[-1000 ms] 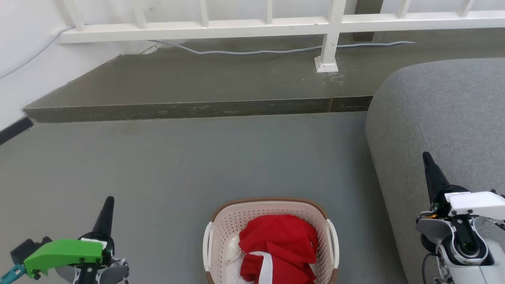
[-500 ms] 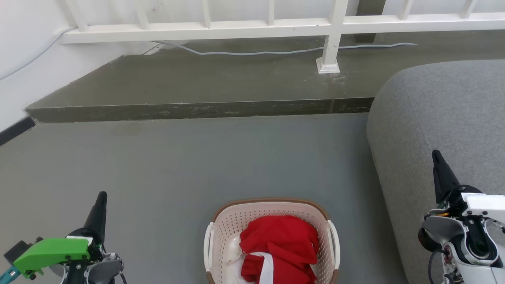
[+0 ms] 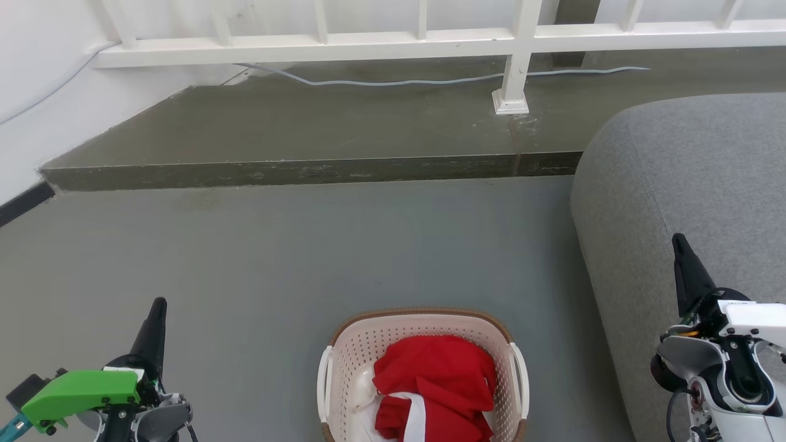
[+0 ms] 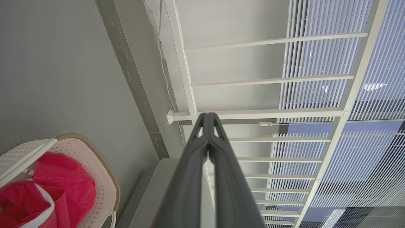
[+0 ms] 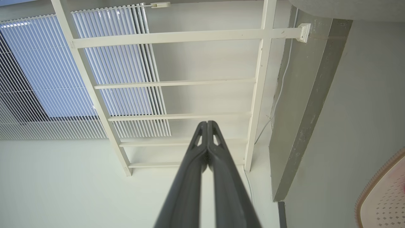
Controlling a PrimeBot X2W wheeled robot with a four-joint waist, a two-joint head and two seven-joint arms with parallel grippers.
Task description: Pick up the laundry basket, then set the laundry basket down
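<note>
Basket (image 3: 368, 347) sits upright on floor (image 3: 307, 245), near centre, red clothes (image 3: 436, 368) inside, sofa (image 3: 688, 184) to its right. Left gripper (image 3: 158, 307) and right gripper (image 3: 678, 242) flank it, well apart, fingers pressed together, empty. Fits pre-pickup or post-set-down; side handles face each arm.

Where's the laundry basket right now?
In the head view the laundry basket sits on the floor at bottom centre, left of the grey sofa.
</note>
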